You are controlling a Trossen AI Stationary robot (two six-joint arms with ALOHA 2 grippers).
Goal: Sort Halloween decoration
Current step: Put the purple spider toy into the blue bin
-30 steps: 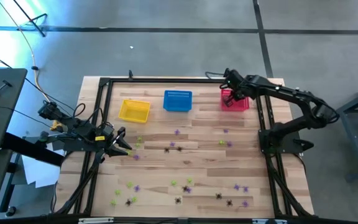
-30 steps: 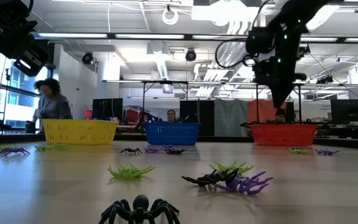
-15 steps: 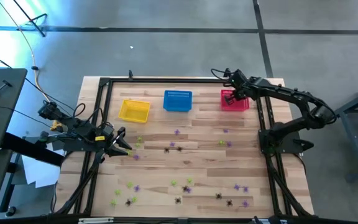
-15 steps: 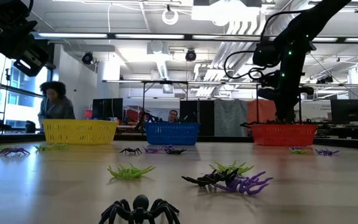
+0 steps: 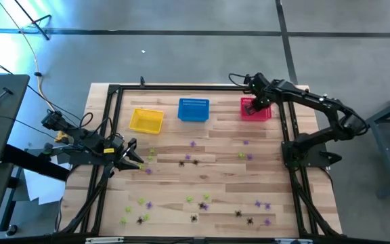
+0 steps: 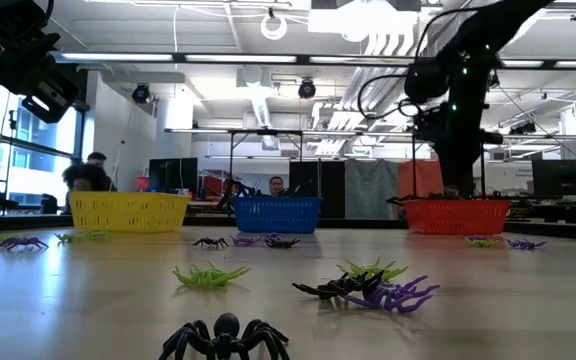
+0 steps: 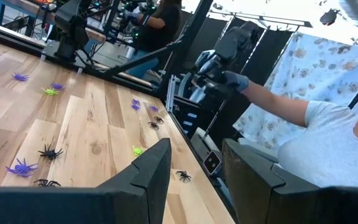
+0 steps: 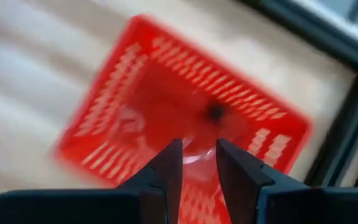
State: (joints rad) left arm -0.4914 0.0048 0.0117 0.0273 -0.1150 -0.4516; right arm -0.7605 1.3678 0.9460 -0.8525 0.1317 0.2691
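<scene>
Many tiny spider trinkets lie scattered on the wooden table: purple [image 5: 193,144], black [image 5: 185,163] and yellow-green [image 5: 141,200]. My right gripper [image 8: 199,152] hangs open over the red basket [image 8: 166,93] at the far right, pointing steeply down, with nothing between its fingers. A small dark blurred thing [image 8: 216,112] lies on the basket's floor below it. My left gripper [image 7: 194,168] waits open and level at the table's left edge [image 5: 137,161], holding nothing.
A yellow basket [image 5: 146,120] and a blue basket [image 5: 193,110] stand in a row with the red basket [image 5: 257,112] along the far edge. A black frame [image 5: 114,88] runs round the table. A person with a gloved hand [image 7: 235,81] is beside the table.
My right gripper has turned a little and sunk toward the red basket, staying above it.
</scene>
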